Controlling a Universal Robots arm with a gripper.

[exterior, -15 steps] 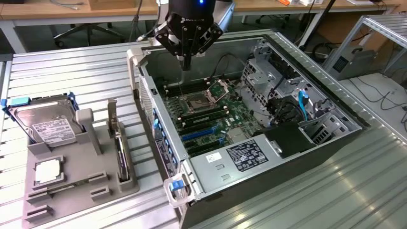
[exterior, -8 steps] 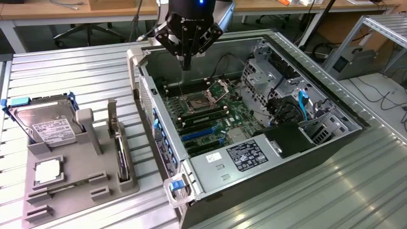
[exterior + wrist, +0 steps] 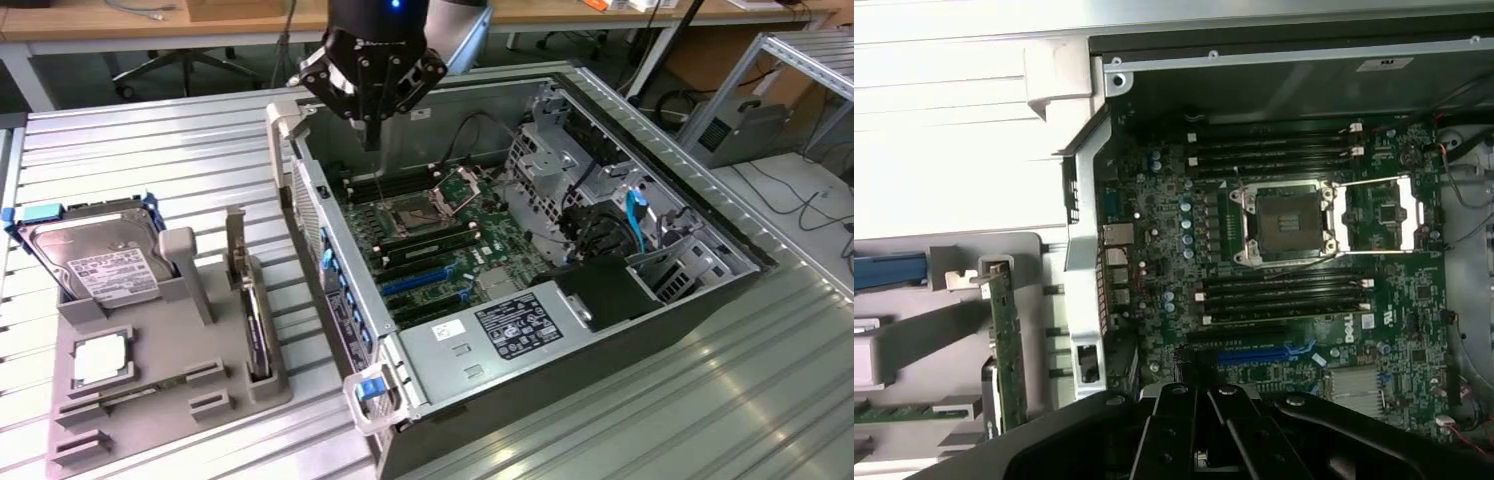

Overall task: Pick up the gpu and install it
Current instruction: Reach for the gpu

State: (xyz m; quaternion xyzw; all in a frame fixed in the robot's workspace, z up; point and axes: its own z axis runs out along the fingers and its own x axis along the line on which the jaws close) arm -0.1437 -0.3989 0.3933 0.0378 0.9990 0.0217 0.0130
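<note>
- Above the open computer case (image 3: 304, 190), my pincer (image 3: 372, 135) (image 3: 1197, 400) hangs pointing down, its fingers pressed together and holding nothing.
- Below my pincer lies the motherboard (image 3: 447, 255) (image 3: 1154, 230), with the open CPU socket (image 3: 424, 215) (image 3: 1284, 225) near the fingertips.
- The gpu (image 3: 254, 325) (image 3: 1006, 340) stands on edge in a grey holder (image 3: 147, 400), outside the case.
- The gpu is well apart from my pincer, beyond the case side wall, towards the exterior view's left.
- A hard drive (image 3: 100, 255) stands in the same holder, farther from my pincer than the gpu.
</note>
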